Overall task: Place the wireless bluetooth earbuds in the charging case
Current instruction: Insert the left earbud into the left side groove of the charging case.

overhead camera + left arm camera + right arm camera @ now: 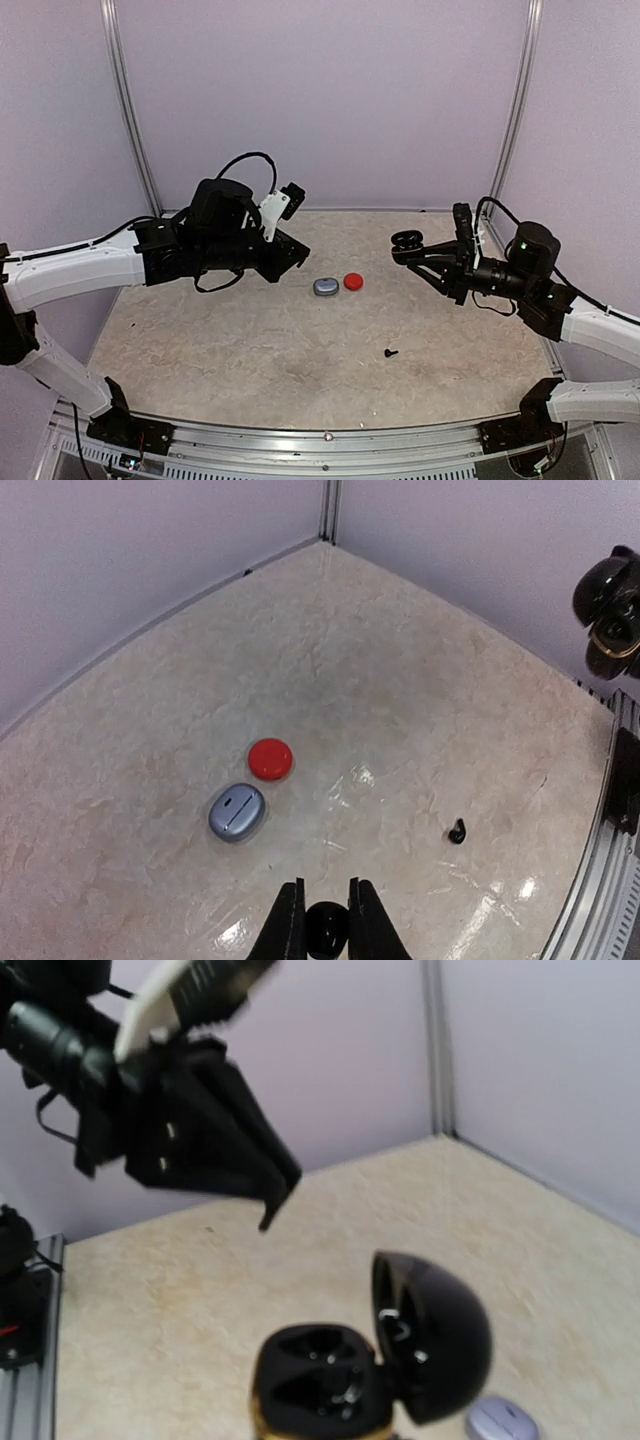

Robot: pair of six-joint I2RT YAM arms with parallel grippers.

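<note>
Black earbud [327, 930] sits pinched in left end effector [325, 888]

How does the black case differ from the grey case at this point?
The black case is held off the table in the right hand; the grey case lies on the table. The black case's lid stands open, showing its wells; the grey case is shut. One is glossy black, the other silvery grey. Both are small rounded pebble-shaped cases.
</note>
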